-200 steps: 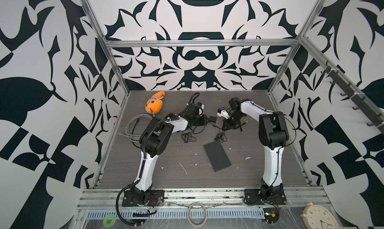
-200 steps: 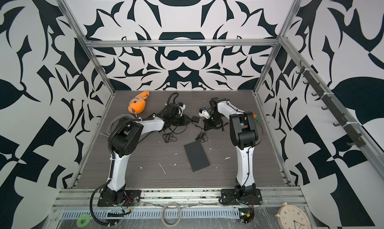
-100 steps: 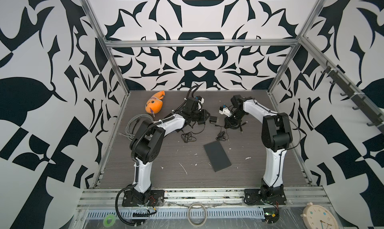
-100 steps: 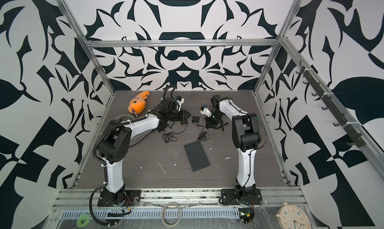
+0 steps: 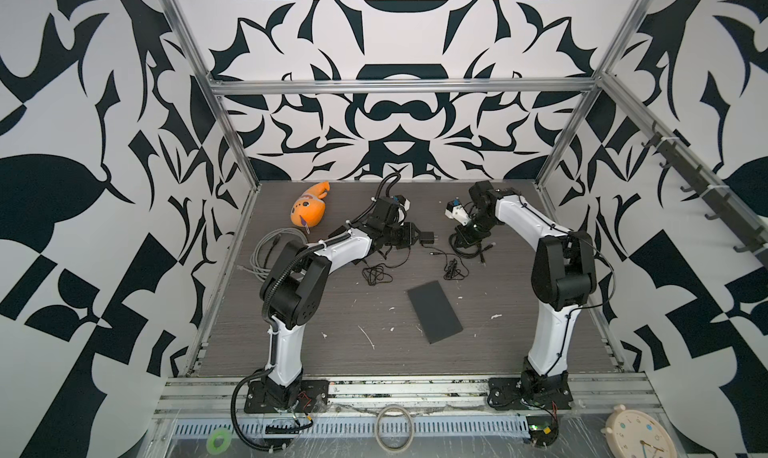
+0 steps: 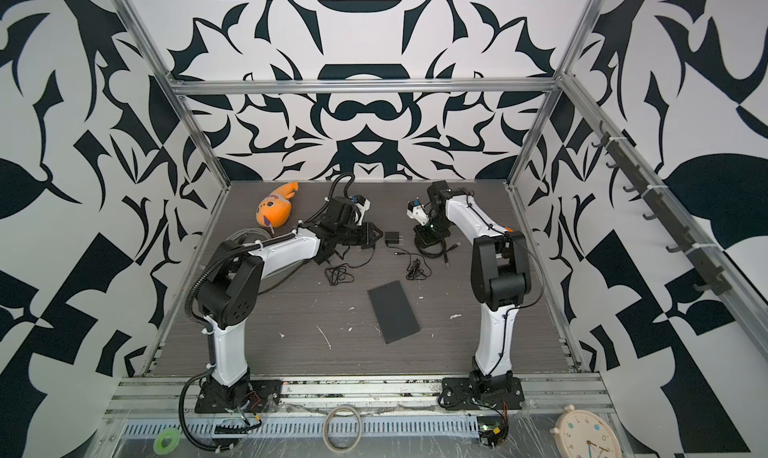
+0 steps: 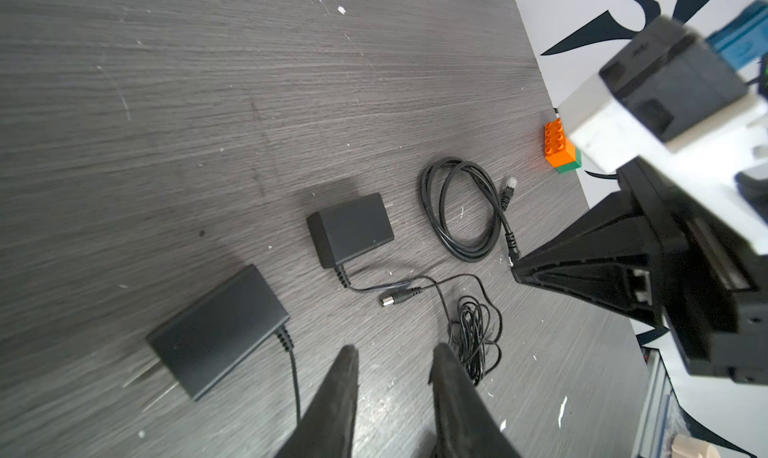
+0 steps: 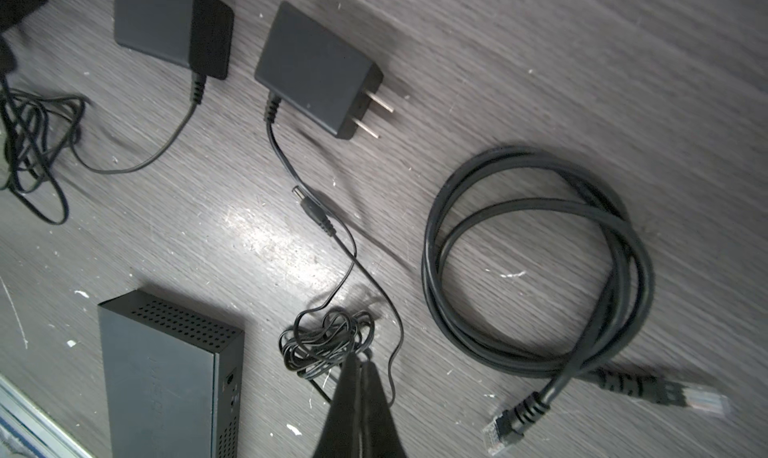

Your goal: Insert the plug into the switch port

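My left elbow (image 5: 291, 287) has swung outward; left jaws spread and empty, right jaws nearly pressed together. The barrel plug (image 8: 311, 206) lies on the table (image 8: 540, 61), apart from the switch (image 8: 166, 373): insertion not begun

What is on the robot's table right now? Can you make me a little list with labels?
Switch: black box, lying flat, no cable seen in it
Barrel plug: loose, on the cord of an adapter
Network cable: coiled, both ends free
Left gripper: open, empty
Right gripper: shut, tips by the tangled cord
Toy: orange fish, far left
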Available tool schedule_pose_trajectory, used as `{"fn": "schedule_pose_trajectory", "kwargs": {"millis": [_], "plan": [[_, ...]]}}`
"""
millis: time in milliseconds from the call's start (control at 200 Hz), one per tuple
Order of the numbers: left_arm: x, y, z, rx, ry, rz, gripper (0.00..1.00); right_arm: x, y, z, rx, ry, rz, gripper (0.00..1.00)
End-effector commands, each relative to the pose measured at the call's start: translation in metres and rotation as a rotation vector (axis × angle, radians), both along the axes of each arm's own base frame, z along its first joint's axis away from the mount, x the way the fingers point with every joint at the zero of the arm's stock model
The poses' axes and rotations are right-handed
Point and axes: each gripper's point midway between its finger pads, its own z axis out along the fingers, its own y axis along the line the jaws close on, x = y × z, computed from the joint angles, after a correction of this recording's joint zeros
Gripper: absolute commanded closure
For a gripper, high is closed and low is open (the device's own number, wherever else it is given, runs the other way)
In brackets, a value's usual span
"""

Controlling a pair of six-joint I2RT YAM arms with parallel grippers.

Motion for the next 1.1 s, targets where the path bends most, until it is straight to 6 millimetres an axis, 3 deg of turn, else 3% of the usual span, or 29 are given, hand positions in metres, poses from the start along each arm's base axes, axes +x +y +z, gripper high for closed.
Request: {"fn": "schedule_pose_trajectory", "kwargs": {"millis": [0, 125, 265, 495, 820, 955, 1095], "plan": [[-0.004, -0.003, 0.006, 0.011, 0.002, -0.021, 0.64, 0.002, -0.009, 0.013, -0.063, -0.062, 0.010, 0.78], [-0.005, -0.001, 0.007, 0.015, 0.000, -0.021, 0.63, -0.006, -0.019, -0.004, -0.121, 0.017, -0.005, 0.77], [-0.005, -0.002, 0.008, 0.013, 0.001, -0.028, 0.62, -0.013, -0.024, -0.022, -0.138, 0.036, -0.043, 0.67], [-0.007, 0.000, 0.007, 0.018, 0.002, -0.028, 0.62, -0.015, -0.021, -0.047, -0.130, 0.092, -0.070, 0.67], [-0.008, 0.002, 0.005, 0.021, 0.002, -0.021, 0.62, -0.021, -0.012, -0.059, -0.076, 0.142, -0.082, 0.73], [-0.008, 0.001, 0.009, 0.018, -0.002, -0.026, 0.62, -0.019, -0.011, -0.053, -0.072, 0.124, -0.083, 0.90], [-0.010, 0.000, 0.020, 0.023, -0.022, -0.052, 0.62, -0.001, -0.017, -0.020, -0.055, 0.036, -0.133, 0.96]]}}
